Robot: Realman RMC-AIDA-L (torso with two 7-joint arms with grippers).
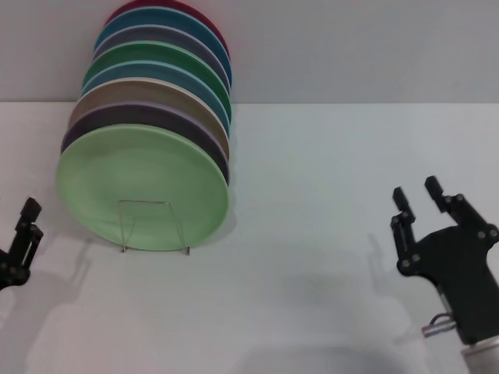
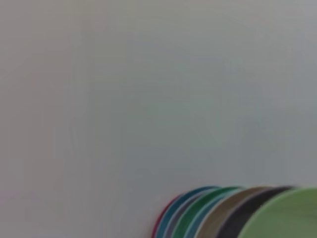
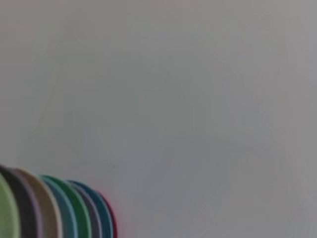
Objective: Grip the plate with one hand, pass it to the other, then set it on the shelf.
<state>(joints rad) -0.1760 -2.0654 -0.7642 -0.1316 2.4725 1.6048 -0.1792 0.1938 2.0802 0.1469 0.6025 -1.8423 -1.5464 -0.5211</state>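
Observation:
The pale mint-green plate (image 1: 143, 187) stands upright at the front of a row of plates in the wire shelf (image 1: 153, 227), whose squarish front loop shows against it. The plate's edge also shows in the left wrist view (image 2: 290, 217) and in the right wrist view (image 3: 6, 215). My left gripper (image 1: 30, 222) is low at the left edge of the head view, apart from the plate. My right gripper (image 1: 419, 200) is open and empty at the right, well away from the shelf.
Behind the mint plate stand several more plates: dark purple-grey, tan (image 1: 129, 92), blue, darker green (image 1: 148, 56), grey, teal and red. All rest on a white table (image 1: 312, 257) before a grey wall.

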